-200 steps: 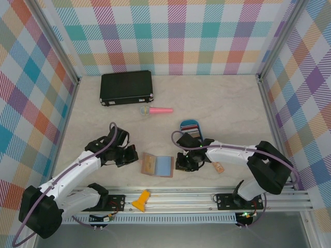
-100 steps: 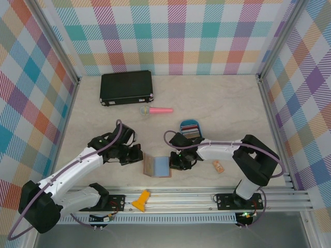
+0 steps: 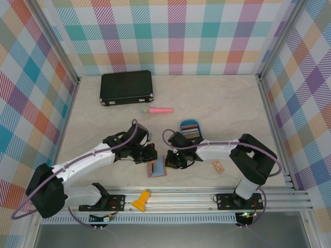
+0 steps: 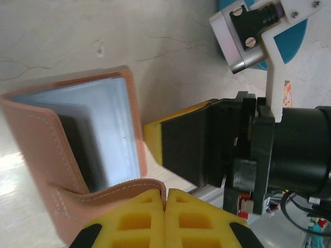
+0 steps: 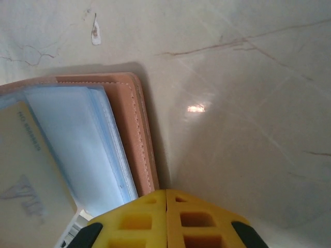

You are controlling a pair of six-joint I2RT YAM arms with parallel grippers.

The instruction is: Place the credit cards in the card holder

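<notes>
The pinkish-brown card holder [image 3: 156,168] stands half folded on the table between both grippers. My left gripper [image 3: 150,154] is shut, its tips [image 4: 165,198] pinching the edge of the holder's leather flap [image 4: 106,190]; the grey-blue sleeves [image 4: 116,116] face it. My right gripper [image 3: 171,161] is shut too, its tips [image 5: 166,195] against the outer edge of the other cover [image 5: 130,129]. A tan card [image 5: 28,175] lies in the sleeves. More credit cards [image 3: 191,132] stand in the blue oval tray [image 3: 189,124] behind the right gripper.
A black case [image 3: 126,87] lies at the back left, with a pink toy microphone [image 3: 156,110] in front of it. A small orange tag [image 3: 217,166] rests in front of the right arm. A yellow piece [image 3: 140,200] sits on the front rail.
Both grippers have closed in on the card holder from either side. The holder has gone from lying open flat to half folded, and the right gripper has shut.
</notes>
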